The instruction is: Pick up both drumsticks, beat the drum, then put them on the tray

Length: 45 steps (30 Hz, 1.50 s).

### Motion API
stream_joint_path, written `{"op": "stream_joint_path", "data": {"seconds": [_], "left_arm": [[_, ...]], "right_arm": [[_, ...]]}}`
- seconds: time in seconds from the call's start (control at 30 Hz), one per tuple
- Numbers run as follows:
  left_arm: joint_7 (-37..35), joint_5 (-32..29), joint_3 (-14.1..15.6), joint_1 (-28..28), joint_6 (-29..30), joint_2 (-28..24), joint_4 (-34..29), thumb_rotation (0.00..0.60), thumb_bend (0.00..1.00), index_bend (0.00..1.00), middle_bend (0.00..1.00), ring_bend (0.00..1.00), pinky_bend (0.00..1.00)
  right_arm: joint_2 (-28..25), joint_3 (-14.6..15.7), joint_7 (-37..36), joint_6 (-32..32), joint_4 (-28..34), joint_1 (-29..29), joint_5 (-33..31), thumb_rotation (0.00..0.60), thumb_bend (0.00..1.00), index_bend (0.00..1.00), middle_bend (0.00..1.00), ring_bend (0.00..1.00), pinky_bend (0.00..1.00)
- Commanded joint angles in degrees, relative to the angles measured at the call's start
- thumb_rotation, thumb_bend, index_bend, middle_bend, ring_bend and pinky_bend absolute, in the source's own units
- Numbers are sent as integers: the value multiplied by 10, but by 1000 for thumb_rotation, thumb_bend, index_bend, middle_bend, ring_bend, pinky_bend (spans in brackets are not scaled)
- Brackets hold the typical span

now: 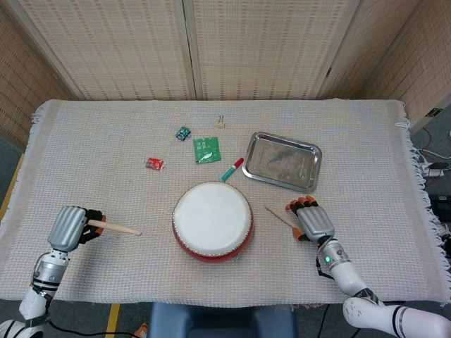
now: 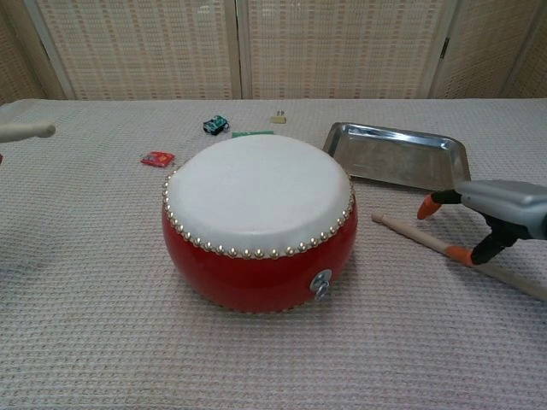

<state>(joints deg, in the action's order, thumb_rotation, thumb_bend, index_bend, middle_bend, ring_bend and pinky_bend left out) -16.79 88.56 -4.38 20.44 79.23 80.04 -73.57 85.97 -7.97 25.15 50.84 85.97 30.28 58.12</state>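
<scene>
Two drumsticks in view. Left drumstick (image 1: 116, 227) held in the closed left hand (image 1: 69, 227), near left of the red drum (image 1: 212, 220), tip pointing toward the drum. Right drumstick (image 1: 280, 216) lying on the table (image 1: 366, 162) just right of the drum, under the right hand (image 1: 311, 220); fingers (image 2: 430, 206) spread over it, not closed. One drum in the middle. One metal tray (image 1: 282, 161) far right of the drum.

Left hand (image 1: 68, 227) clenched — right hand (image 1: 312, 220) spread.
</scene>
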Motion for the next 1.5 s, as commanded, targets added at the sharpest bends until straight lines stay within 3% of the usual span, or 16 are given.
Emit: {"op": "stream_joint_path", "data": {"seconds": [0.03, 0.37, 0.77, 0.87, 1.5], "left_arm": [[1, -1, 1, 0, -1, 0, 0, 600, 727, 1000, 1000, 1000, 1000], [-2, -1, 3, -3, 1, -4, -2, 600, 726, 1000, 1000, 1000, 1000], [-3, 0, 5, -3, 0, -3, -2, 600, 727, 1000, 1000, 1000, 1000], [0, 2, 4, -1, -1, -2, -5, 600, 726, 1000, 1000, 1000, 1000], [-4, -3, 8, -7, -3, -7, -5, 600, 726, 1000, 1000, 1000, 1000]], "right_arm": [[13, 4, 8, -5, -12, 10, -7, 600, 367, 246, 155, 0, 60], [46, 27, -11, 26, -37, 12, 46, 600, 368, 368, 155, 0, 59], [10, 77, -64, 52, 7, -12, 140, 600, 368, 411, 155, 0, 59], [1, 94, -53, 87, 17, -25, 181, 600, 368, 408, 155, 0, 59], [74, 75, -61, 101, -80, -37, 185, 600, 359, 421, 154, 0, 57]]}}
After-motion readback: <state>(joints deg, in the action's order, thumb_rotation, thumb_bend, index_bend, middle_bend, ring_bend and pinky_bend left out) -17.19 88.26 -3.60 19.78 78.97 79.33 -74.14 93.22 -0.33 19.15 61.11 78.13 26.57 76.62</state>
